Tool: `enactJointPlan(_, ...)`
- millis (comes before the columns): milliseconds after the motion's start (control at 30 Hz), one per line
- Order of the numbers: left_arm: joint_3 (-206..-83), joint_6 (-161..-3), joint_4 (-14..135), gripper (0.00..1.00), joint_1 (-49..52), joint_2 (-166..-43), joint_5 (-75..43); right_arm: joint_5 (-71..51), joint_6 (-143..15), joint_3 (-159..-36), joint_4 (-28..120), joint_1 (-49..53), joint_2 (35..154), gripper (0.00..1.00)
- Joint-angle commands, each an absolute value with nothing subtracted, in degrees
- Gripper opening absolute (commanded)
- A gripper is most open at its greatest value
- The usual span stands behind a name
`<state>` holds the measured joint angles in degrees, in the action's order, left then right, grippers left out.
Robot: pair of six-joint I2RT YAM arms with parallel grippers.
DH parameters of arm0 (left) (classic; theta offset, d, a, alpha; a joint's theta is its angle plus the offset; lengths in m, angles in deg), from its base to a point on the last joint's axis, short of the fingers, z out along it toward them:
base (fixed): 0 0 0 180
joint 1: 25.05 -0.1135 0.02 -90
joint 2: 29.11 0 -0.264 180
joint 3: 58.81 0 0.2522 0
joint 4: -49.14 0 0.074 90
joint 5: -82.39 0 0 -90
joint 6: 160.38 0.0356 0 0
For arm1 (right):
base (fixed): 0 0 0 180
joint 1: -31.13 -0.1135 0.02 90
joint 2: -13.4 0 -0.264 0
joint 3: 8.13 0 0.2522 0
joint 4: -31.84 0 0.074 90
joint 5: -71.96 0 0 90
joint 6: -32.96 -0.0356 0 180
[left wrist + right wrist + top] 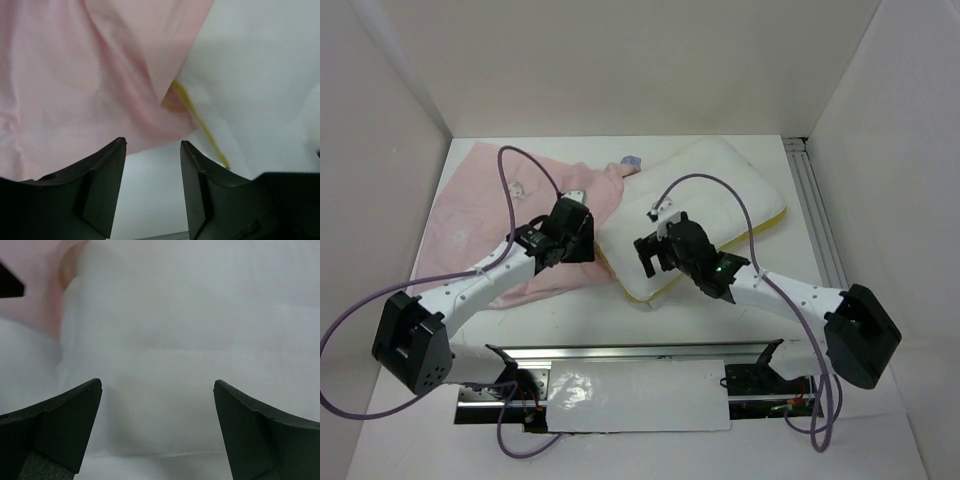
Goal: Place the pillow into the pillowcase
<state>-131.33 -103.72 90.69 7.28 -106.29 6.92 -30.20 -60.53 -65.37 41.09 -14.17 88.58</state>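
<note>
While the pillow (pixel 705 205) lies almost wholly in the open on the right half of the table (pixel 570 310), the job looks barely started. The pillowcase (pixel 490 215) is spread flat to the left with its pale pink side up, rumpled along its near edge. The two meet only at the pillow's left corner. There the left wrist view shows pink cloth draped over the yellow seam (pixel 200 122), though I cannot tell whether that corner sits inside the opening or merely under a loose fold. The left gripper (pixel 152 144) hovers right over that meeting point with its jaws parted and only bare table showing between them. The right gripper (pixel 157 382) hangs above the pillow's near-left part with its jaws spread wide and nothing caught in them. By my reading nearly everything is left: finding and holding open the mouth of the case, then feeding the whole cushion in.
</note>
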Motion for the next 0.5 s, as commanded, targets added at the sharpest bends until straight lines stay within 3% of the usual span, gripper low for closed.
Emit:
enactJointPlan(0,-125.5,-108.7,85.2,0.59,8.1,-102.2,7.9,-25.9,-56.1,-64.6,52.0,-19.3,83.6,1.0)
enactJointPlan(200,-119.7,-108.2,75.4,0.59,9.3,-102.0,5.1,-24.5,-51.2,-63.2,51.0,-26.0,86.9,1.0)
enactJointPlan(467,-123.5,-110.0,74.2,0.56,9.3,-111.1,7.9,-25.7,-50.5,-65.5,48.8,-26.7,96.6,0.98)
